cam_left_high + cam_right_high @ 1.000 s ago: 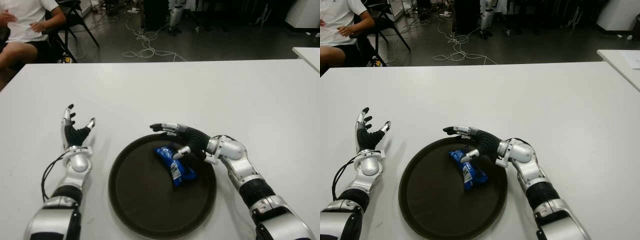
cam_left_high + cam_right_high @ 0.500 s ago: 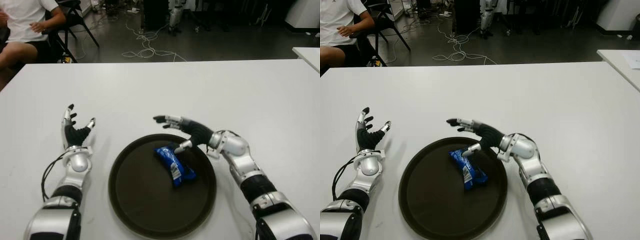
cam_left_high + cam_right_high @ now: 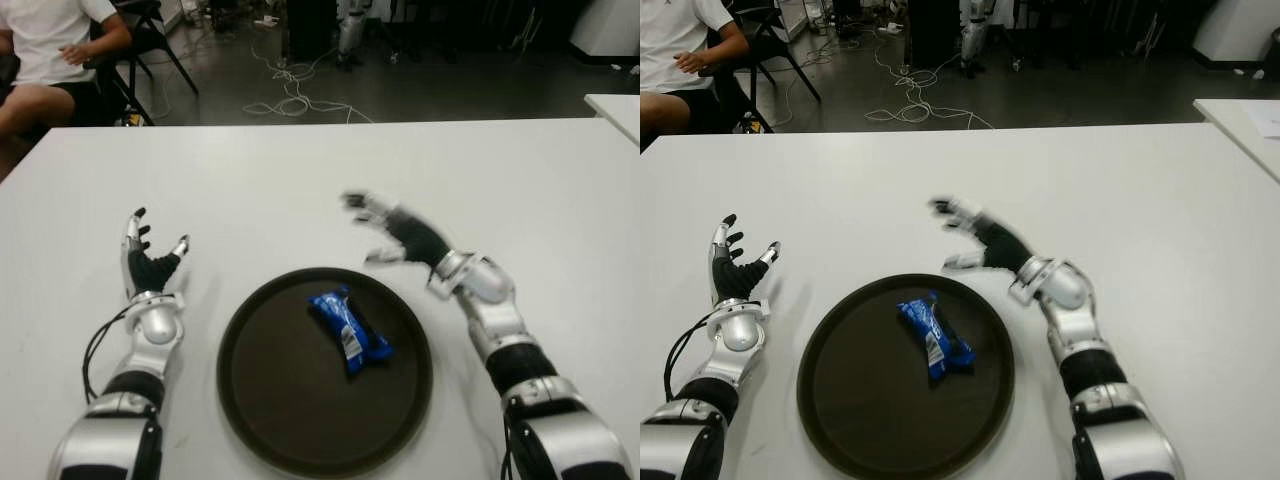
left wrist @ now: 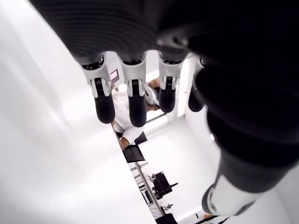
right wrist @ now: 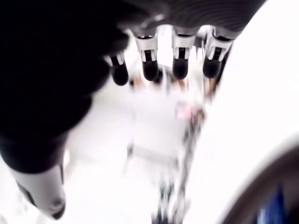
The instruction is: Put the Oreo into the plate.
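Lying inside the dark plate (image 3: 255,400) at lower centre, the Oreo pack (image 3: 349,329) runs diagonally, below-left of the empty, spread right hand (image 3: 395,232). Spread and idle, the left hand (image 3: 148,262) shows lower left over the counter (image 3: 300,180).

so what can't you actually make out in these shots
- Print on the Oreo pack in the plate: too small in both eye views.
- Right hand: motion-blurred beyond the plate's far rim in the eye views; its wrist view shows the fingers spread, holding nothing.
- Seated person: cut off by the top-left edge.
- Left hand, left of the plate: whether it touches the table is unclear.
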You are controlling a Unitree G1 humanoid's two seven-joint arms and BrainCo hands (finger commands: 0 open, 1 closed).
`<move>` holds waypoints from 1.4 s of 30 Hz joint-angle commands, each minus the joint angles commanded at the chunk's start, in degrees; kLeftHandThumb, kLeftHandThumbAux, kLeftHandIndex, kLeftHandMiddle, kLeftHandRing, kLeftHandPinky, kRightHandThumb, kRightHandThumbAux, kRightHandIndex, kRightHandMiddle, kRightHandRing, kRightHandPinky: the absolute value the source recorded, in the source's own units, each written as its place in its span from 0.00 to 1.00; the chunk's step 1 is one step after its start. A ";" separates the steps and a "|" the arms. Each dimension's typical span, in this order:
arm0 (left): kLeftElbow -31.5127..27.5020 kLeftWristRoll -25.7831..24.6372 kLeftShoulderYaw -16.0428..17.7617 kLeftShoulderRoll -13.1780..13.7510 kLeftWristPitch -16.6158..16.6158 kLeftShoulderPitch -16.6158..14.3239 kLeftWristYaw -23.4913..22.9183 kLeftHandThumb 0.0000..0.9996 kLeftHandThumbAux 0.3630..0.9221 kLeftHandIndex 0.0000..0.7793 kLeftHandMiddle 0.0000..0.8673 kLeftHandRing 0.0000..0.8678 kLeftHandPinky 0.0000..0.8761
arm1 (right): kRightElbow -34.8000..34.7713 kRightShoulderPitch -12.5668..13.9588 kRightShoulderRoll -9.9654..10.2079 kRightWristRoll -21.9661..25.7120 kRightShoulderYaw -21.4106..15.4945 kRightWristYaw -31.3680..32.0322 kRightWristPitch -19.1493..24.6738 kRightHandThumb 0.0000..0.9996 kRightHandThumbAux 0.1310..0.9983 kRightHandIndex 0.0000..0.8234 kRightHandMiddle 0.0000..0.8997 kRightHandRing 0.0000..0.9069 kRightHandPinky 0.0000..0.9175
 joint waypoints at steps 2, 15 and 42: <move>-0.01 -0.04 0.01 0.00 -0.03 0.03 -0.10 0.25 0.77 0.15 0.14 0.17 0.23 | 4.54 -1.81 -0.66 0.42 -2.51 -3.10 -0.92 0.00 0.71 0.07 0.09 0.04 0.01; -0.06 -0.65 0.40 0.05 0.38 0.25 -0.93 0.23 0.75 0.13 0.12 0.14 0.19 | 20.47 -7.53 -5.82 -2.94 -8.79 -21.57 -1.50 0.00 0.64 0.04 0.04 0.01 0.00; 0.31 -1.59 1.38 0.14 -0.39 0.26 -0.87 0.19 0.78 0.13 0.11 0.12 0.14 | 23.95 -10.38 -4.24 -5.88 -10.18 -42.72 8.89 0.00 0.71 0.10 0.10 0.07 0.02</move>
